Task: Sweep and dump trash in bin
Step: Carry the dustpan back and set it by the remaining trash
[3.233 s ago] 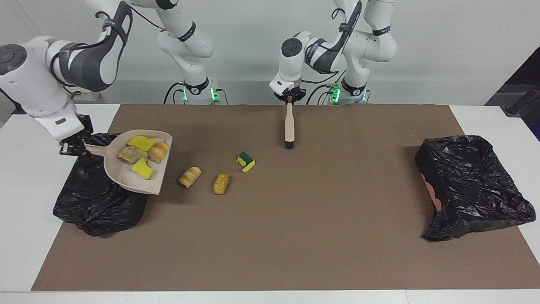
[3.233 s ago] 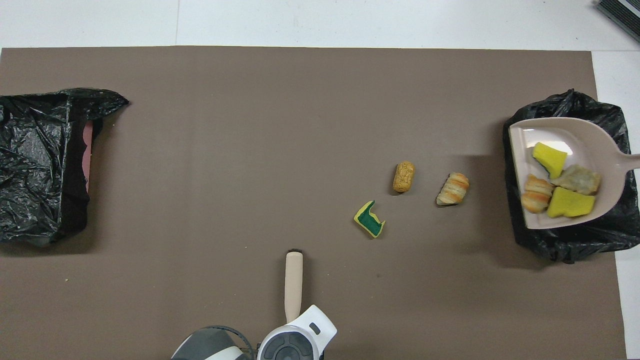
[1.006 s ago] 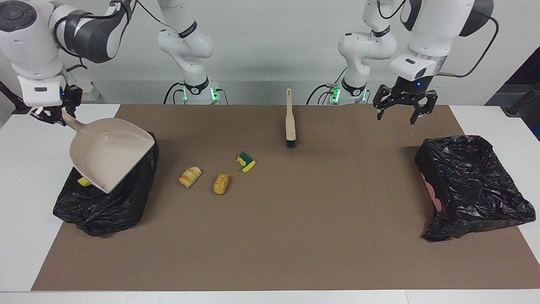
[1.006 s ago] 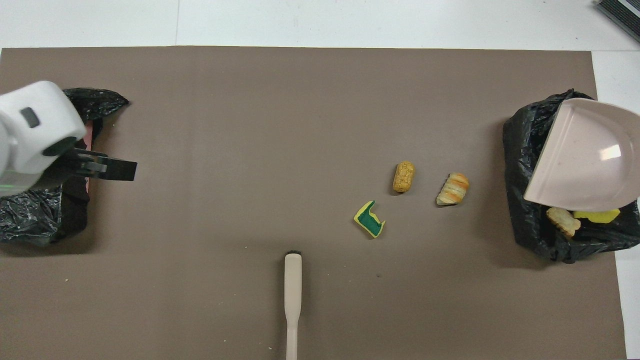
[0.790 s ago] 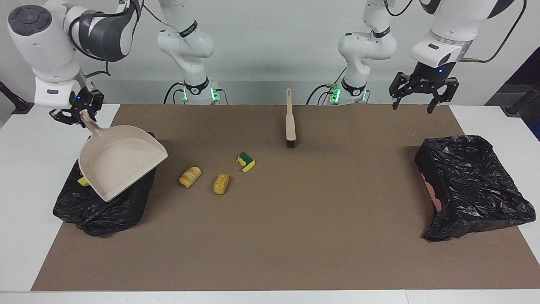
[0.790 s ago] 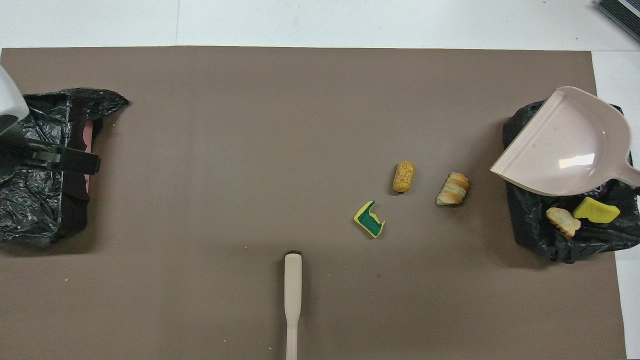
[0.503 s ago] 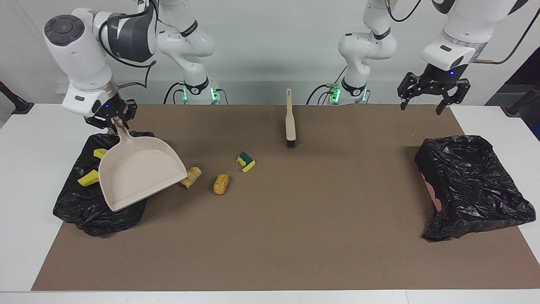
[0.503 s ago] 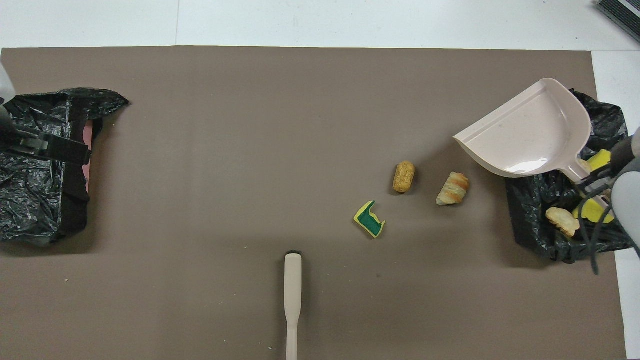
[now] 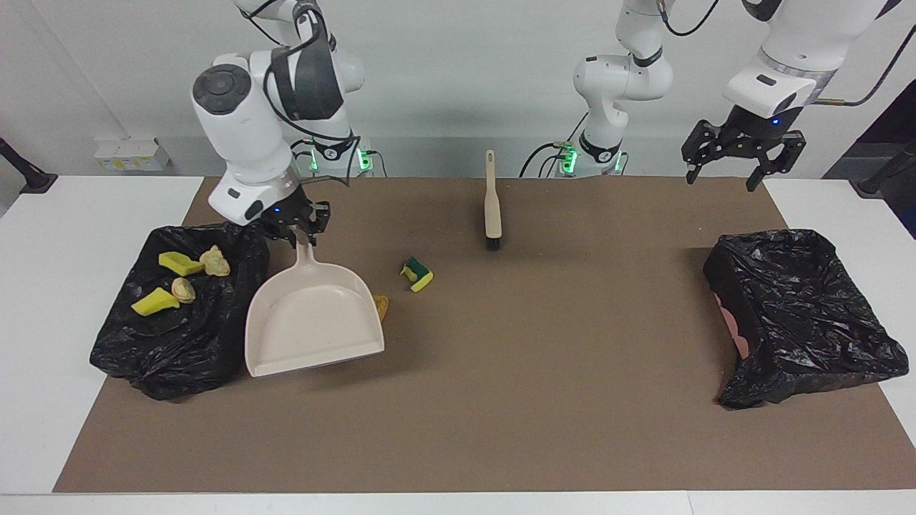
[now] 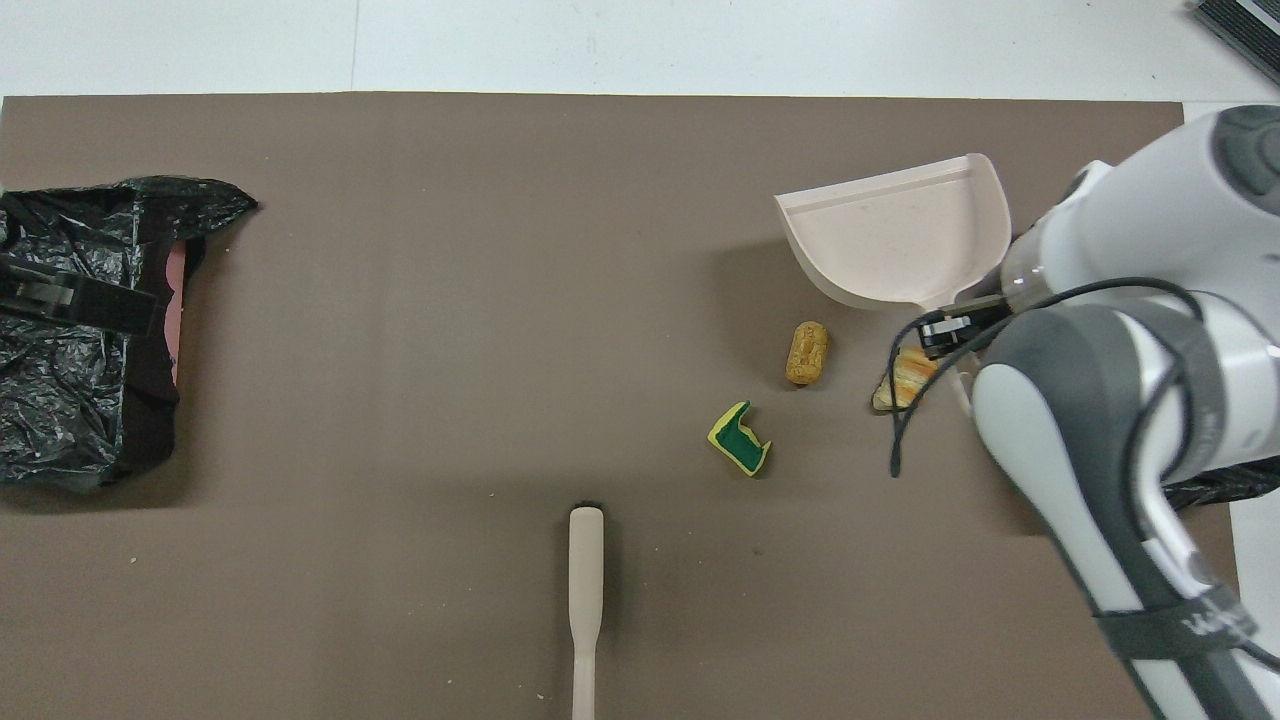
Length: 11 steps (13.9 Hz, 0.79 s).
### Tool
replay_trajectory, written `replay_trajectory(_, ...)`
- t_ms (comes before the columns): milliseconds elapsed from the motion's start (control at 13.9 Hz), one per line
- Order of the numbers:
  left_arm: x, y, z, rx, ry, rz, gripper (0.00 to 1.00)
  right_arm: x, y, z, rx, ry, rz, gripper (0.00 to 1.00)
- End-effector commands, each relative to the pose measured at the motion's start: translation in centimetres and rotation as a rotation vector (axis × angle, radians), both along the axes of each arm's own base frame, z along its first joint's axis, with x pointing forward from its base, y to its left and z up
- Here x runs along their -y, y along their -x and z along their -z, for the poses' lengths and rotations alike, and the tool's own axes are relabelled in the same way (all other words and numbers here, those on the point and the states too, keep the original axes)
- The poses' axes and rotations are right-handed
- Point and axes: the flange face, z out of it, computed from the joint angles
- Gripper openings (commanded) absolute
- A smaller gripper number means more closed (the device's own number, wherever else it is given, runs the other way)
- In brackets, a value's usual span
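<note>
My right gripper [image 9: 299, 232] is shut on the handle of the empty beige dustpan [image 9: 315, 325], held well above the mat beside the black-bagged bin [image 9: 172, 343], mouth pointing away from the robots. Several scraps lie in that bin: yellow wedges [image 9: 179, 263] and bread lumps [image 9: 215, 261]. On the mat lie a green-and-yellow sponge [image 9: 417, 274], a golden-brown lump [image 10: 807, 352] and a striped bread lump [image 10: 905, 378]; in the facing view the dustpan hides the striped one. My left gripper [image 9: 742, 161] is open and empty, up in the air at the left arm's end.
A beige brush [image 9: 491, 204] lies on the brown mat [image 9: 501, 400] near the robots, mid-table. A second black-bagged bin [image 9: 801, 315] stands at the left arm's end. In the overhead view my right arm [image 10: 1130, 400] covers most of the first bin.
The right arm tipped the scraps into the bin, then swung the empty dustpan from over the bin to over the mat's scraps. The left gripper released the brush and moved toward the second bin.
</note>
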Motion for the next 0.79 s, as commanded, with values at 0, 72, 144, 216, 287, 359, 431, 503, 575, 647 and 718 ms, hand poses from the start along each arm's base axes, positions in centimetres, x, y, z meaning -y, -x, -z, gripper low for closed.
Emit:
replay_trajectory(0,-0.8,0.8,-0.1,-0.014,0.01,0.001,1.0,-5.5,-1.9,1.1,0.024,-0.045,0.111,0.0)
replay_trajectory(72,-0.7,0.8,-0.2,-0.012,0.01,0.003,1.0,-7.2,-2.1,1.1,0.029,-0.072,0.14,0.0)
replay_trajectory(144,-0.7,0.8,-0.2,-0.014,0.01,0.003,1.0,-9.2,-2.1,1.7,0.029,-0.076,0.139,0.0)
replay_trajectory(216,-0.7,0.8,-0.1,-0.017,0.009,0.003,1.0,-11.8,-1.8,2.9,0.021,-0.068,0.145,0.0)
replay_trajectory(287,-0.6,0.9,-0.1,-0.017,0.009,0.003,1.0,-13.6,-1.7,3.8,0.021,-0.062,0.176,0.0)
replay_trajectory(359,-0.5,0.9,-0.1,-0.017,0.009,0.001,1.0,-15.1,-2.1,4.5,0.028,-0.06,0.215,0.0)
replay_trajectory(431,-0.6,0.9,-0.1,-0.017,0.009,0.0,1.0,-17.0,-2.1,5.2,0.027,-0.062,0.221,0.0)
replay_trajectory(503,-0.7,0.8,-0.2,-0.015,0.01,0.0,1.0,-18.0,-2.5,5.8,0.031,-0.066,0.233,0.0)
replay_trajectory(575,-0.7,0.8,-0.2,-0.015,0.01,-0.003,1.0,-19.8,-2.4,6.7,0.039,-0.064,0.243,0.0)
replay_trajectory(647,-0.7,0.8,-0.1,-0.017,0.01,-0.005,1.0,-21.9,-2.4,8.0,0.044,-0.059,0.258,0.0)
replay_trajectory(718,-0.8,0.8,-0.2,-0.015,0.01,-0.008,1.0,-23.2,-2.8,9.3,0.05,-0.063,0.286,0.0)
